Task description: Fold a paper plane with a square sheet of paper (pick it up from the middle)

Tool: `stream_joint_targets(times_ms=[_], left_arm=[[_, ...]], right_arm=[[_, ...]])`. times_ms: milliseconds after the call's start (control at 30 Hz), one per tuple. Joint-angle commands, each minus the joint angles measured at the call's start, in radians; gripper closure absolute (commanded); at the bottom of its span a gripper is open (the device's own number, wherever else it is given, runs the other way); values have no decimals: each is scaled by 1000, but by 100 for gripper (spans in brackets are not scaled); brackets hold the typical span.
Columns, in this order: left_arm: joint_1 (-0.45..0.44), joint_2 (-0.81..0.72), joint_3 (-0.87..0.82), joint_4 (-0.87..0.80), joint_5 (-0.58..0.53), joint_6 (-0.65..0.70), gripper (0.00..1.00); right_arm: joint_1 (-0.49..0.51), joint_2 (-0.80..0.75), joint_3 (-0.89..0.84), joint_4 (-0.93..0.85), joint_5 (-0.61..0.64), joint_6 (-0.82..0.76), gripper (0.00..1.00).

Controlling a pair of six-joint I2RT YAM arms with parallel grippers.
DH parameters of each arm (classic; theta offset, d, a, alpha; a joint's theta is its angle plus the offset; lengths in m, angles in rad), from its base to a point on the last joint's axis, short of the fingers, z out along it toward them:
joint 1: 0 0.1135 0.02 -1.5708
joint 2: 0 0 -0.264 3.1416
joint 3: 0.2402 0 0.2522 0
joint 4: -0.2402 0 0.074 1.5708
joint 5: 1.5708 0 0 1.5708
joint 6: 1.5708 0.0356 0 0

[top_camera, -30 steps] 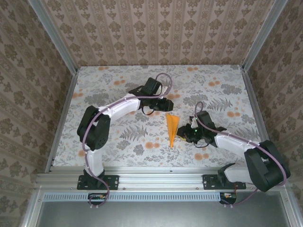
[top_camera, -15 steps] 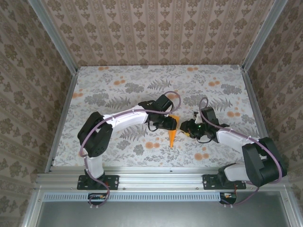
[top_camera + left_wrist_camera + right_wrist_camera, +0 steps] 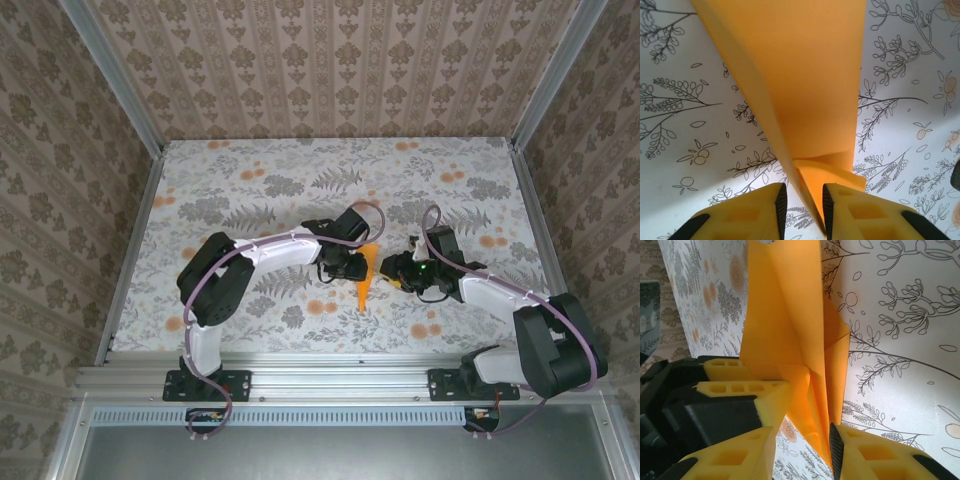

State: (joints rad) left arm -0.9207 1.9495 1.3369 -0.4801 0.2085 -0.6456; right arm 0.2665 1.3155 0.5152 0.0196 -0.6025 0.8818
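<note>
risk starts at our left gripper (image 3: 803,212): its jaws stand a narrow gap apart astride the keel fold, pinching nothing that we can see, and closing off the crease would crumple a wing. the paper plane (image 3: 810,75) sits mid-table (image 3: 685,125), just between both grippers. our right gripper (image 3: 800,460) is likewise part open, its pads clear of the fold. a loose hold could let the plane topple, and such crowded fingers may collide.
</note>
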Motion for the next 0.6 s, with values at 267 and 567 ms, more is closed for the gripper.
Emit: stream_joint_targets(times_ms=[267,567], left_arm=[[37,-73,-108,88,41,-38,84],[62,-87,-149,151,92,-58,85]], right_arm=[[97,142,34,92,-37,7,60],[140,198,70,120,-20,5,57]])
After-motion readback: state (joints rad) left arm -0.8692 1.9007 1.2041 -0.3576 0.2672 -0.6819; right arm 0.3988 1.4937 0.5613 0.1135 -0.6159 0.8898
